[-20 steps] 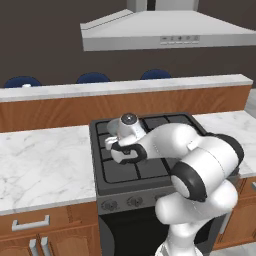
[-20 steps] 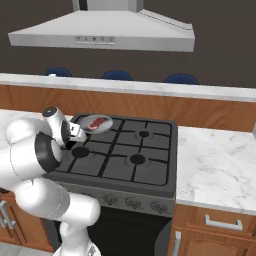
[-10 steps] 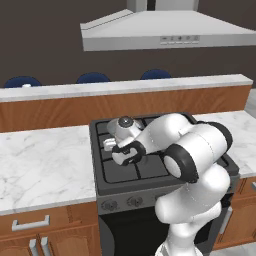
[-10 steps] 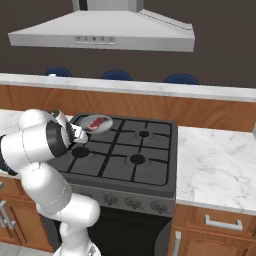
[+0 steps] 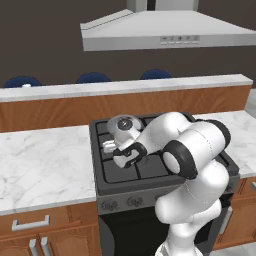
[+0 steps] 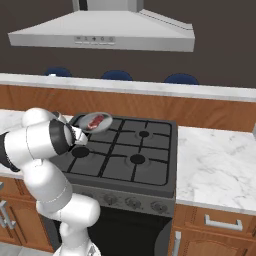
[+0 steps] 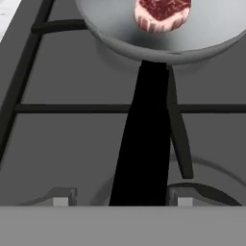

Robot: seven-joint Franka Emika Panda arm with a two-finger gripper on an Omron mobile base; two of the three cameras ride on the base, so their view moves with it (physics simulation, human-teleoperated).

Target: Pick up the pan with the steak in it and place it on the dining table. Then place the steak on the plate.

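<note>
Lowered since before, claw straddles pan handle over stove.

Before me a black gas stove sits between white grey-veined marble worktops over wooden cabinets with pale bar handles, and its dark grates run close beneath my fingers. Above it hangs a grey range hood against a dark brown wall. Behind the stove a long marble-topped counter with a wooden front crosses the room, with the tops of dark blue stools showing beyond it.
</note>
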